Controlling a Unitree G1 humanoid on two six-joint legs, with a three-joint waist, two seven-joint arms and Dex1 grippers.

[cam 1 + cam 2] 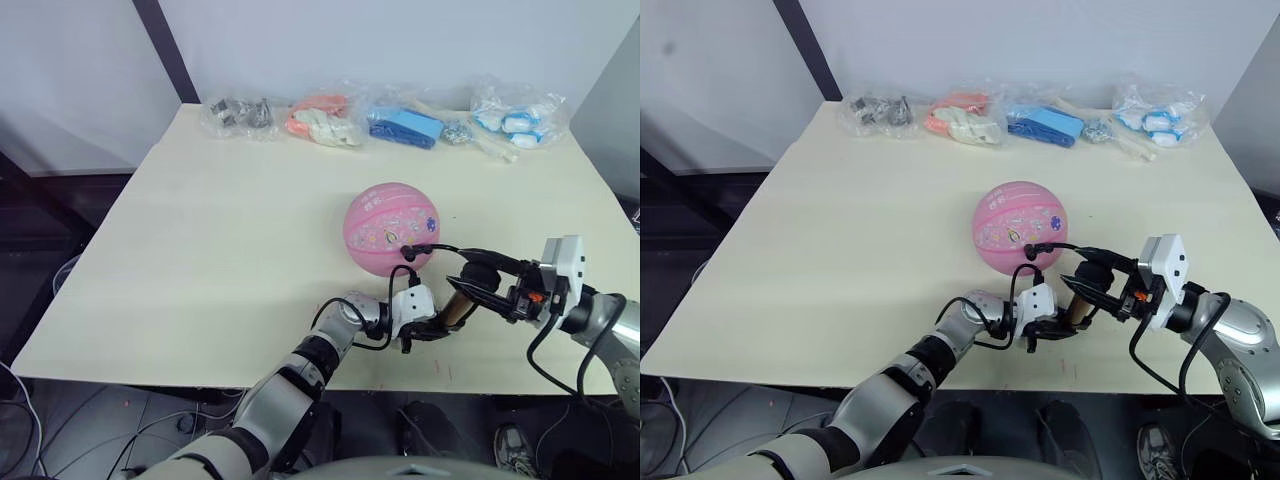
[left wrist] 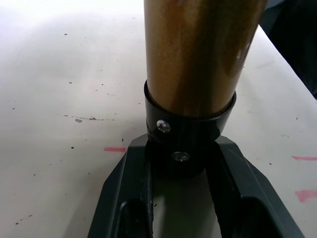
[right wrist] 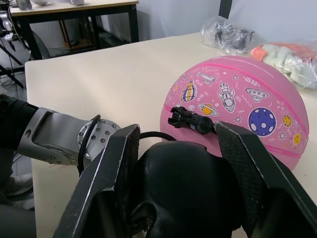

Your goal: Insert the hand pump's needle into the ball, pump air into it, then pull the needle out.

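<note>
A pale desk [image 1: 220,250] before a white wall, bagged items [image 1: 385,120] along its far edge. You are mid-pump: your left hand [image 1: 425,328] is clamped on the pump [image 1: 458,310] at its lower black cap, your right hand [image 1: 480,285] closed around the T-handle [image 3: 190,191]. Keep the barrel braced and stroke straight along it, so the hose [image 1: 440,247] never tugs the needle [image 3: 190,119], whose fitting sits against the ball [image 1: 392,228]. The ball, pink with cartoon rockets and planets, rests mid-desk just beyond both hands.
</note>
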